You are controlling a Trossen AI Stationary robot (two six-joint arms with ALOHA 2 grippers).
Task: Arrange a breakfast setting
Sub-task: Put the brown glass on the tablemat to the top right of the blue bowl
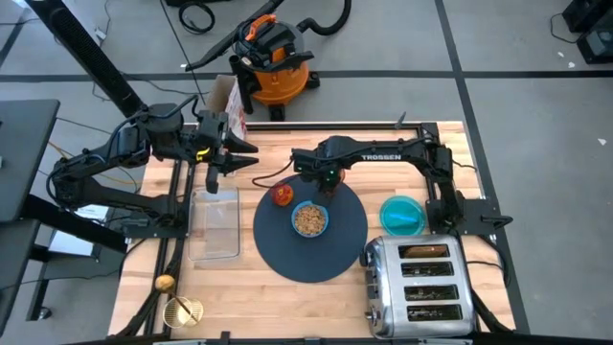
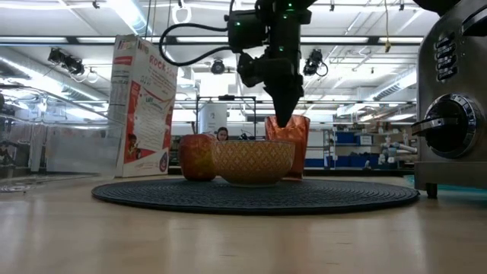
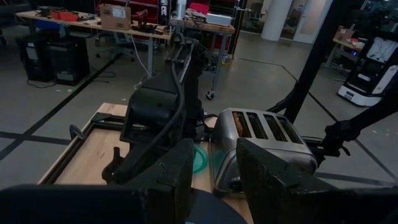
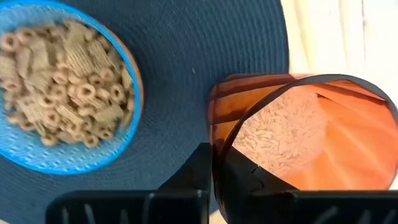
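Observation:
A dark slate-blue round mat [image 1: 311, 254] lies mid-table. On it rest a red apple [image 1: 282, 195] and a light-blue bowl [image 1: 309, 219] filled with cereal. The copper-orange cup [image 2: 289, 148] stands upright at the mat's far edge, behind the bowl in the low view. My right gripper [image 4: 219, 158] points down from above, shut on the cup. A teal dish [image 1: 402, 215] sits on the table right of the mat. High over the table's far left, my left gripper [image 3: 214, 180] points level toward the right, open with nothing between its fingers. My right gripper pinches the cup's wall at the rim [image 4: 217, 127], one finger inside the cup and one outside. The fingers come from above, pointing down. The cup is upright, with its base at the mat's far edge, as far as the low view shows.
A cereal box [image 2: 141, 106] stands at the table's far edge, left of the mat. A clear container [image 1: 215, 222] lies left of the mat. A chrome toaster [image 1: 421, 283] fills the near right corner. Gold-coloured utensils [image 1: 180, 309] lie near left.

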